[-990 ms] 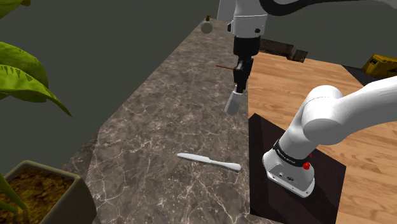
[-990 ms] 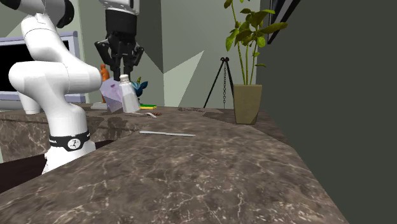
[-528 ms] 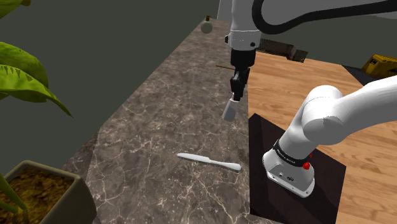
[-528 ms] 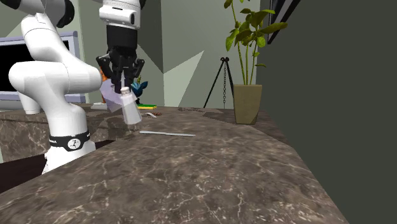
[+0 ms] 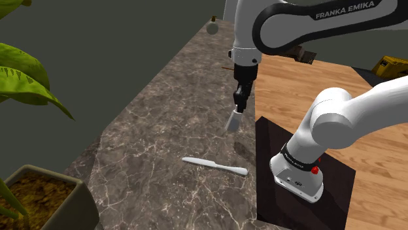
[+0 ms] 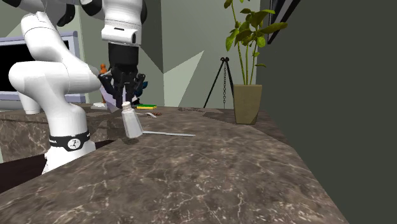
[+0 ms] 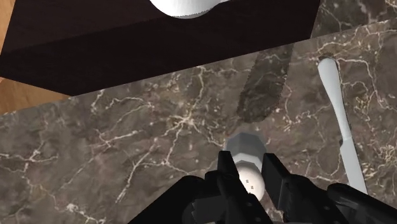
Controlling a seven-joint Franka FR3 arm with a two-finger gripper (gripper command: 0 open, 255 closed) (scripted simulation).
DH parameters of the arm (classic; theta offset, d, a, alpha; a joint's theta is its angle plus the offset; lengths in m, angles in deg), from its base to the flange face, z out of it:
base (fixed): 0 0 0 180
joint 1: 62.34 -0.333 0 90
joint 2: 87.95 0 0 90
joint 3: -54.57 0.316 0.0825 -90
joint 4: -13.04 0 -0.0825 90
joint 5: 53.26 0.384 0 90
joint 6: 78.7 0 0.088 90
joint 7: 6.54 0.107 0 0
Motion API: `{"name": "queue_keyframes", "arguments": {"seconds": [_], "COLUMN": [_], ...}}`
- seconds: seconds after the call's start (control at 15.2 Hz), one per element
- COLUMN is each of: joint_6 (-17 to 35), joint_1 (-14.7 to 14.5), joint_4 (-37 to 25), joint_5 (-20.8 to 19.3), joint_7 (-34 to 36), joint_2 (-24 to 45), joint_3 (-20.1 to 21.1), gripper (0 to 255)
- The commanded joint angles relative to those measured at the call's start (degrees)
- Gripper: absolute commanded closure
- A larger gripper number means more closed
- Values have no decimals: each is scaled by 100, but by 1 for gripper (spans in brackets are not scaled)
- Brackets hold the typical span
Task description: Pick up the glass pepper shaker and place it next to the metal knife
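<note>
1. So, my tool [image 7: 249,167] is pinching the pepper shaker [image 7: 245,147] at its cap end, with one black finger on each side. The body hangs below the fingers, base toward the desk [image 5: 157,124].
2. In the shoulder view the shaker sits at mid-frame, over the desk edge that runs along the dark stand [image 5: 271,140]. The knife [image 5: 214,165] lies lower in that frame, near it but not touching.
3. In the second exterior view the shaker is left of centre, just beside the knife's left end.
4. The grip is high on the cap, I judge, so that the base stays free to land first and the fingers stay off the desk.
5. The shaker hangs tilted, not upright. Its shadow on the desk falls apart from it in the wrist view, so I judge the base is off the surface.
6. The shaker is drawn pale grey-white, with a rounded cap and a faceted body that widens toward the base. Nothing about it reads plainly as glass.
7. The knife is slim, flat and pale grey, with a rounded handle end. It lies flat, and its finish does not clearly read as metal.
8. The desk is dark brown and stone-like with thin pale veins, and it looks smooth. A wood-plank floor [image 5: 366,170] lies beyond the stand.
9. As I read it, the next step is to lower the shaker beside the knife. The risk is that the tilt lands it on an edge, so it tips or rolls onto the blade.
</note>
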Motion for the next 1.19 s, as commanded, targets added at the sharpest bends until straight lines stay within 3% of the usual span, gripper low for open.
{"name": "queue_keyframes", "arguments": {"seconds": [0.0, 0.33, 0.79, 0.86, 1.12], "joint_6": [171, 664, 664, 663, 669], "joint_1": [-5, -18, -18, -16, -15], "joint_4": [132, 437, 437, 436, 438], "joint_5": [16, 66, 65, 62, 62], "joint_7": [-14, -49, -48, -52, -52], "joint_2": [36, 225, 225, 225, 229], "joint_3": [14, 60, 59, 56, 56], "gripper": [255, 255, 255, 0, 0]}}
